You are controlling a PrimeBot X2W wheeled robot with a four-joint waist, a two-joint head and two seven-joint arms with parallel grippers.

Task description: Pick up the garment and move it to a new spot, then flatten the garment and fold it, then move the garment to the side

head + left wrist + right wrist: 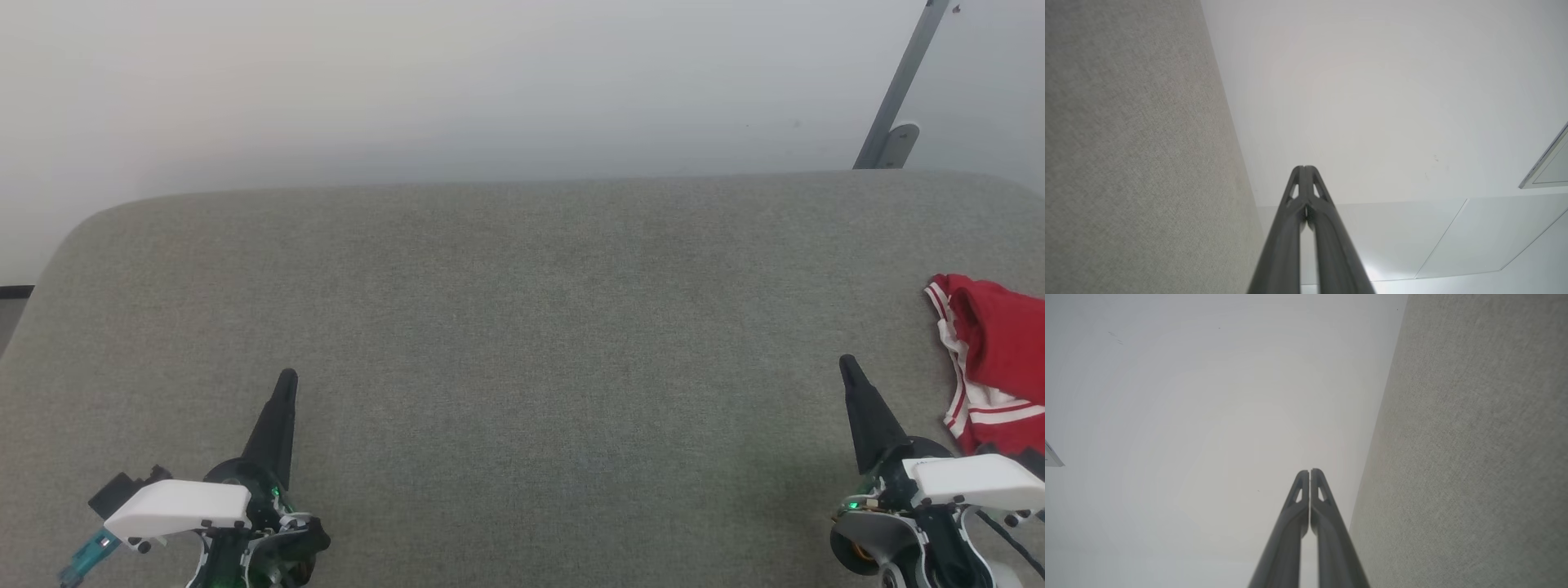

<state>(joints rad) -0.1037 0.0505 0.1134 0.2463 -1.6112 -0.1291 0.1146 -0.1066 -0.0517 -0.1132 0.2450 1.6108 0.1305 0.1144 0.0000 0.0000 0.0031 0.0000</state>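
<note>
The garment (992, 359), red with red-and-white striped trim, lies folded at the right edge of the grey fabric surface (522, 327), partly cut off by the head view's border. My right gripper (847, 364) is shut at the lower right, its tip a little to the left of the garment and apart from it. At the lower left my left gripper (287, 377) is shut too, far from the garment. In the wrist views, the left gripper (1304, 167) and the right gripper (1309, 471) each show fingers pressed together with nothing between them.
A pale wall (408, 82) rises behind the surface's far edge. A grey metal bracket (898, 98) leans against it at the upper right. The surface's rounded left corner (73, 237) drops off to a dark strip of floor.
</note>
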